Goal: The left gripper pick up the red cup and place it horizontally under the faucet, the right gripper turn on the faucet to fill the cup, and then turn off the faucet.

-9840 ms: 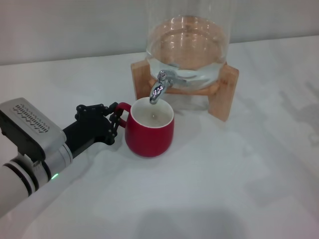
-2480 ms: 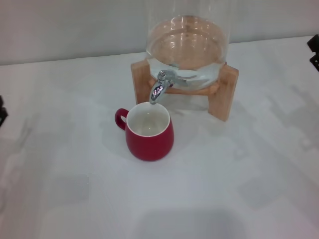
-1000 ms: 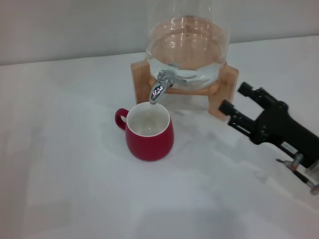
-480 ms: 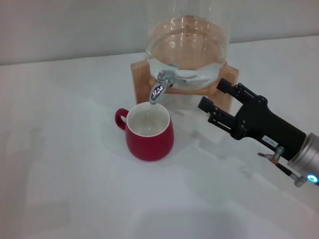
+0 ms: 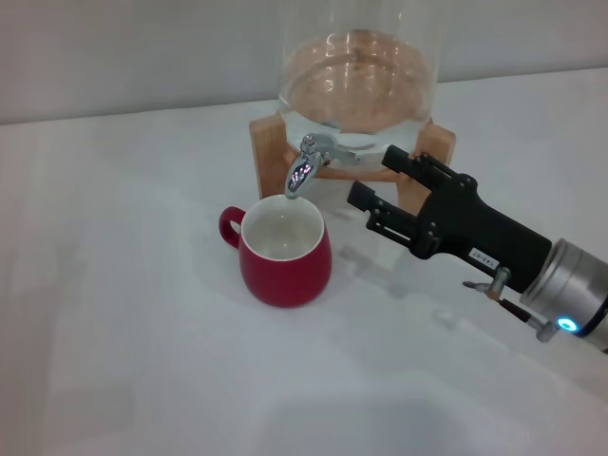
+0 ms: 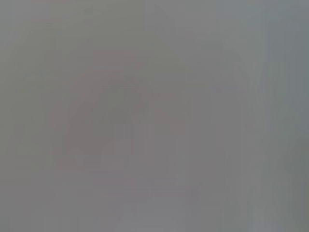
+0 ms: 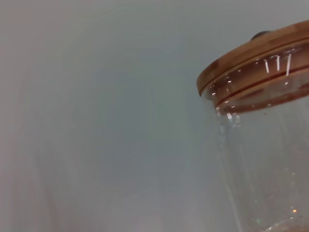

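Observation:
The red cup (image 5: 284,252) stands upright on the white table, its cream inside showing and its handle pointing left. The chrome faucet (image 5: 306,164) hangs with its spout just over the cup's rim. My right gripper (image 5: 374,177) reaches in from the right, open, its two black fingers level with the faucet and a short way to its right, touching nothing. The left gripper is out of view. The left wrist view shows only a plain grey surface.
The glass dispenser (image 5: 358,66) sits on a wooden stand (image 5: 429,185) behind the cup. Its wooden lid (image 7: 256,55) and glass wall (image 7: 263,159) fill one side of the right wrist view. White table (image 5: 142,332) lies open to the left and front.
My right arm has come in from the right edge and moved left toward the faucet. The left gripper, at the cup's handle earlier, has left the view. The cup has stayed put.

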Action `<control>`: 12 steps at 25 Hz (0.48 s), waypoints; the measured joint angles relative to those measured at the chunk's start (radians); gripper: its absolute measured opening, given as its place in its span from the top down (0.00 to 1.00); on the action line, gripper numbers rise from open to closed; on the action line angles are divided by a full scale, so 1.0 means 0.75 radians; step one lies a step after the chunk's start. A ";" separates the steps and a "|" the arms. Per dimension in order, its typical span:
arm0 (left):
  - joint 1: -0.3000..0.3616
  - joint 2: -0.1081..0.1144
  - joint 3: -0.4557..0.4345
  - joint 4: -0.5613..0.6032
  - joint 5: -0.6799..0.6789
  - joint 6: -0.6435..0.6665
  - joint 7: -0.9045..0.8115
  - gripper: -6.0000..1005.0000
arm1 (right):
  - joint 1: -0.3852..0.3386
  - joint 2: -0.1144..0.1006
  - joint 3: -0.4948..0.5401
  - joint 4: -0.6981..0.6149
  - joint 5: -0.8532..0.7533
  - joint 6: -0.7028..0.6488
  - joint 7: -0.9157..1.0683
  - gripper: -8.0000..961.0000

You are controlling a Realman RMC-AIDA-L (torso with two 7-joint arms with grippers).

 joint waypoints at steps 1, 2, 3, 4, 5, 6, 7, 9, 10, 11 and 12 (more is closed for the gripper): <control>0.000 0.000 0.000 0.000 0.000 0.000 0.000 0.13 | 0.000 0.000 0.000 0.000 0.000 0.000 0.000 0.17; 0.000 0.000 0.000 0.000 0.001 0.000 -0.001 0.13 | 0.003 0.000 -0.002 -0.002 0.000 0.004 0.000 0.17; 0.000 0.000 0.000 -0.001 0.001 -0.001 -0.001 0.13 | 0.008 0.000 -0.006 -0.004 0.000 0.010 0.000 0.17; 0.000 0.000 0.000 -0.002 0.002 -0.002 -0.001 0.13 | 0.014 0.000 -0.010 -0.004 0.000 0.013 0.000 0.17; 0.000 0.000 0.000 -0.002 0.002 -0.002 -0.002 0.13 | 0.019 0.000 -0.012 -0.004 0.000 0.016 0.000 0.17; 0.000 0.000 0.000 -0.002 0.003 -0.003 -0.002 0.13 | 0.022 0.001 -0.013 -0.005 0.000 0.018 0.000 0.17; 0.000 0.000 0.000 -0.002 0.004 -0.004 -0.002 0.13 | 0.025 0.000 -0.014 -0.006 0.000 0.020 0.000 0.17; 0.000 0.000 0.000 -0.002 0.004 -0.004 -0.002 0.13 | 0.028 0.001 -0.016 -0.011 0.000 0.026 0.000 0.17; 0.000 0.000 0.000 -0.002 0.004 -0.004 -0.002 0.13 | 0.028 0.000 -0.019 -0.016 0.000 0.031 0.000 0.17; 0.000 0.000 0.000 -0.002 0.004 -0.004 -0.002 0.13 | 0.028 0.001 -0.023 -0.023 0.000 0.037 0.000 0.17; 0.000 0.000 0.000 -0.002 0.004 -0.005 -0.003 0.13 | 0.028 0.001 -0.027 -0.026 0.000 0.045 0.000 0.17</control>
